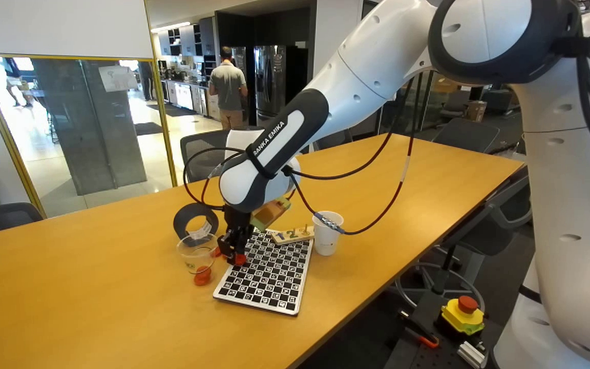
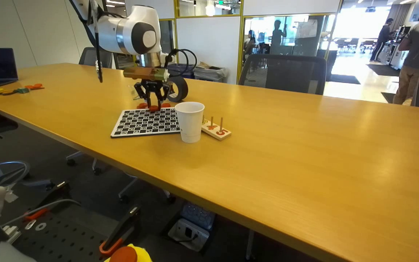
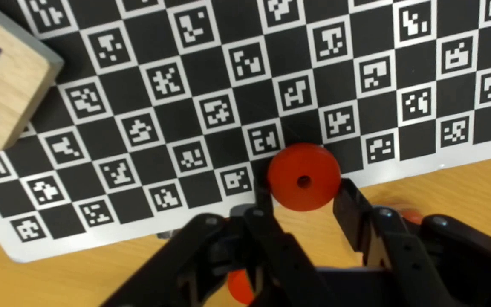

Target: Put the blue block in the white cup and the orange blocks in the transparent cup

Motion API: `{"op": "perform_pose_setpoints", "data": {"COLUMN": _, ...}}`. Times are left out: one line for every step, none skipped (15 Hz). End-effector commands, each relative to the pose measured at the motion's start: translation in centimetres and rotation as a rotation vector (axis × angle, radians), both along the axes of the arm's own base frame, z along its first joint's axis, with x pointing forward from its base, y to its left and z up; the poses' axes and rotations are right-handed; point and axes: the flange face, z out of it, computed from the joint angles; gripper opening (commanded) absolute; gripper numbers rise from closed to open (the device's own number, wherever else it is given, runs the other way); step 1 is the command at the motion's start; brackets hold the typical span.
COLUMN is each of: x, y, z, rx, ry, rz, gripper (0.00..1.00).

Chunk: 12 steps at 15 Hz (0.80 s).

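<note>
End effector is pinching an orange block from 2 sides, round face with its hole toward the wrist view. Block is at the edge of the checkered board; can't tell if it's lifted clear. Key relation: transparent cup is just beside the end effector, off that same edge, upright, left of it in an exterior view. Next move likely a lift and short sideways shift over its rim, then release; too low a lift could knock it. 2nd orange block lies on the surface, near the end effector. Orange patch at the transparent cup's base: inside or beside, can't tell. Judging by this, orange part of the task isn't finished. Black tape roll is just beyond that cup. White cup is upright, well apart, across the board by the numbered peg board. Blue block: not visible; white cup's inside is hidden.
</note>
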Motion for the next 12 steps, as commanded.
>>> {"op": "perform_pose_setpoints", "data": {"x": -0.2, "y": -0.4, "z": 4.2, "rx": -0.069, "ry": -0.033, "rz": -0.085, "gripper": 0.17}}
{"op": "perform_pose_setpoints", "data": {"x": -0.1, "y": -0.5, "z": 5.2, "rx": -0.094, "ry": -0.049, "rz": -0.111, "gripper": 0.16}}
{"op": "perform_pose_setpoints", "data": {"x": -0.1, "y": -0.6, "z": 6.3, "rx": -0.116, "ry": -0.066, "rz": -0.13, "gripper": 0.16}}
{"op": "perform_pose_setpoints", "data": {"x": 0.0, "y": -0.3, "z": 7.5, "rx": -0.133, "ry": -0.083, "rz": -0.141, "gripper": 0.16}}
{"op": "perform_pose_setpoints", "data": {"x": 0.3, "y": 0.0, "z": 8.6, "rx": -0.141, "ry": -0.099, "rz": -0.145, "gripper": 0.17}}
{"op": "perform_pose_setpoints", "data": {"x": 0.7, "y": 0.5, "z": 9.5, "rx": -0.14, "ry": -0.115, "rz": -0.14, "gripper": 0.17}}
{"op": "perform_pose_setpoints", "data": {"x": 0.9, "y": 0.9, "z": 10.2, "rx": -0.137, "ry": -0.127, "rz": -0.133, "gripper": 0.17}}
{"op": "perform_pose_setpoints", "data": {"x": 1.3, "y": 1.6, "z": 10.8, "rx": -0.122, "ry": -0.14, "rz": -0.118, "gripper": 0.17}}
{"op": "perform_pose_setpoints", "data": {"x": 1.5, "y": 2.1, "z": 11.3, "rx": -0.109, "ry": -0.149, "rz": -0.099, "gripper": 0.17}}
{"op": "perform_pose_setpoints", "data": {"x": 1.9, "y": 2.7, "z": 11.6, "rx": -0.096, "ry": -0.157, "rz": -0.082, "gripper": 0.17}}
{"op": "perform_pose_setpoints", "data": {"x": 2.2, "y": 3.4, "z": 11.6, "rx": -0.085, "ry": -0.159, "rz": -0.059, "gripper": 0.17}}
{"op": "perform_pose_setpoints", "data": {"x": 2.4, "y": 3.9, "z": 11.7, "rx": -0.075, "ry": -0.162, "rz": -0.042, "gripper": 0.17}}
